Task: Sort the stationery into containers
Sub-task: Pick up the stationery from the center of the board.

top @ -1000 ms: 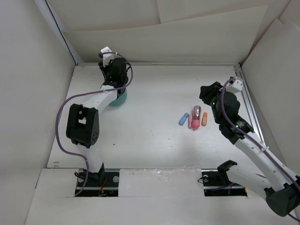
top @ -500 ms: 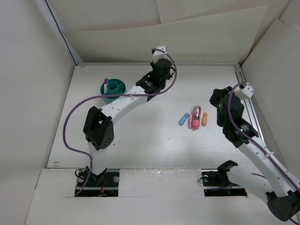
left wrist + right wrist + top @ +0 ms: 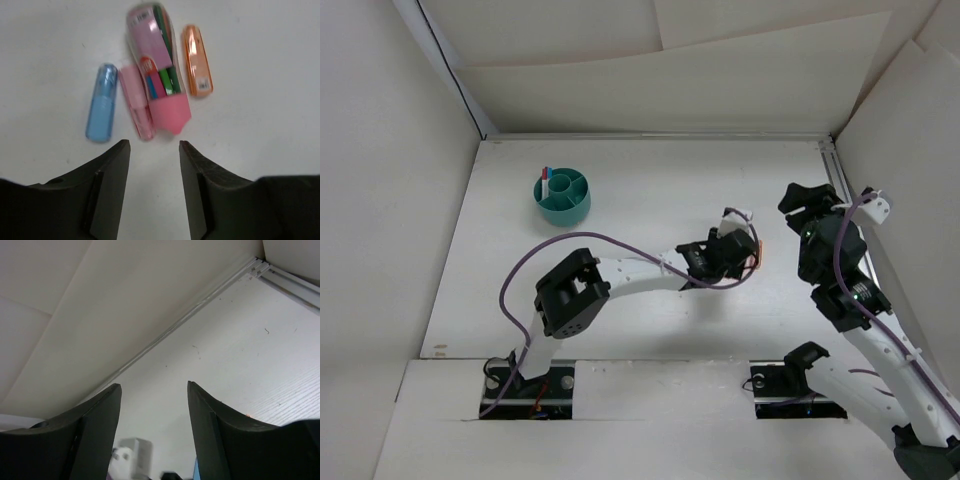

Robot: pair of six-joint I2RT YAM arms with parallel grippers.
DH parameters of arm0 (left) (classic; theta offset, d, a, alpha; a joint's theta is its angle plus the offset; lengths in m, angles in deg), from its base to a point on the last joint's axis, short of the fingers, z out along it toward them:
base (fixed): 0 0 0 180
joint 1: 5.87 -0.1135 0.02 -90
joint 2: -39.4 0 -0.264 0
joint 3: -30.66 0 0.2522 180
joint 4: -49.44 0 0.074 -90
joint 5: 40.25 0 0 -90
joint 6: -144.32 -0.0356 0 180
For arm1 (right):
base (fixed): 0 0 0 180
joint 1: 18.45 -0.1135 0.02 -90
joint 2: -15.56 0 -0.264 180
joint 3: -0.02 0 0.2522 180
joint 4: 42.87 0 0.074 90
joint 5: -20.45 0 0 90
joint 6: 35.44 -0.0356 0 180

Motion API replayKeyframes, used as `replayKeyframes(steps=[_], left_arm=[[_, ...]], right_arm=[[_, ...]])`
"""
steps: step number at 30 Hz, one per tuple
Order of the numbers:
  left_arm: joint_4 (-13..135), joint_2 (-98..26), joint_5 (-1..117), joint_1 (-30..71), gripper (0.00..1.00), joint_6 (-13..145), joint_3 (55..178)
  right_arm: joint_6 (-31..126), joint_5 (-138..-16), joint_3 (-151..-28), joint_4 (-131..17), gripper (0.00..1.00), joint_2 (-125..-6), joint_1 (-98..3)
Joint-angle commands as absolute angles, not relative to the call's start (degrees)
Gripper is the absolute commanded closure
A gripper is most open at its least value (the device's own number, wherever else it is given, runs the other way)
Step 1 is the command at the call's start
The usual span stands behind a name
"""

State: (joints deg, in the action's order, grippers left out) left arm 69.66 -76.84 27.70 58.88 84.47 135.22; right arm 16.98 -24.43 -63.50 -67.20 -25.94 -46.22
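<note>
Four markers [image 3: 156,80], left wrist view

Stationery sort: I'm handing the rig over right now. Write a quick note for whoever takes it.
Grippers: the left gripper is open and empty, hovering just short of the pink case. The right gripper is open and empty, raised near the right edge of the table.
Things: blue piece, pink piece, pink case and orange piece lie side by side. The cup stands far left.
Done: at least one pen stands in the cup.
Left: move those four into the cup.
</note>
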Motion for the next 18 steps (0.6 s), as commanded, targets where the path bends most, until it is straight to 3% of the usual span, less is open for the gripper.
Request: replayKeyframes(steps=[1,6,18], left_arm=[[69.79,-74.33,26.98,60.48,0.58,86.49,132.05],[67.42,-74.76,26.98,62.42,0.50,88.25,129.67],[66.35,-81.17,25.84,62.42,0.44,88.25,136.34]], right_arm=[[16.94,-22.62,-63.58,-66.92,0.38,-24.61,-45.88],[16.42,-23.14,-63.58,-66.92,0.37,-25.22,-45.88],[16.94,-25.34,-63.58,-66.39,0.29,-25.22,-45.88]])
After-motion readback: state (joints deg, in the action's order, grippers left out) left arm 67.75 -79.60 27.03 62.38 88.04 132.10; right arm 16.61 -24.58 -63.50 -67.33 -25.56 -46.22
